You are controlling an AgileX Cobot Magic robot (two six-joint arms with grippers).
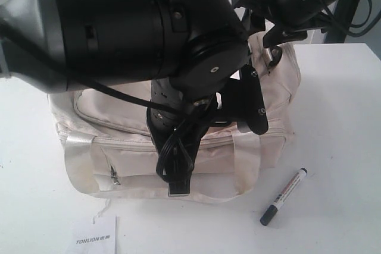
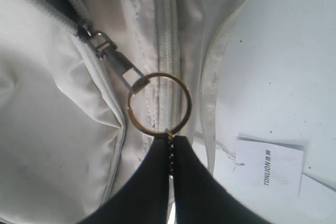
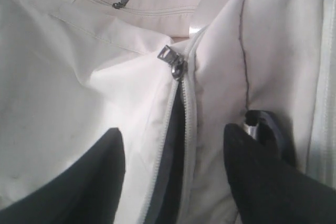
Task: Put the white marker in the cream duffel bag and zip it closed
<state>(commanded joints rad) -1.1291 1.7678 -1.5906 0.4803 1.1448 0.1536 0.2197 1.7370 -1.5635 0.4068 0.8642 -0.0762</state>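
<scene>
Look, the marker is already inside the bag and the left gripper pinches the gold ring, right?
No. The marker is not inside the bag; it lies on the table beside it, as the exterior view shows. The left gripper does pinch the gold ring.

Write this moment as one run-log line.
white marker: on table, beside bag | zipper: partly open | left jaws: shut on keyring | right jaws: open

A lab or robot test room is suggested: black cabled arms (image 1: 119, 28) are seen over a plain white surface (image 1: 342, 102), with little else shown.
</scene>
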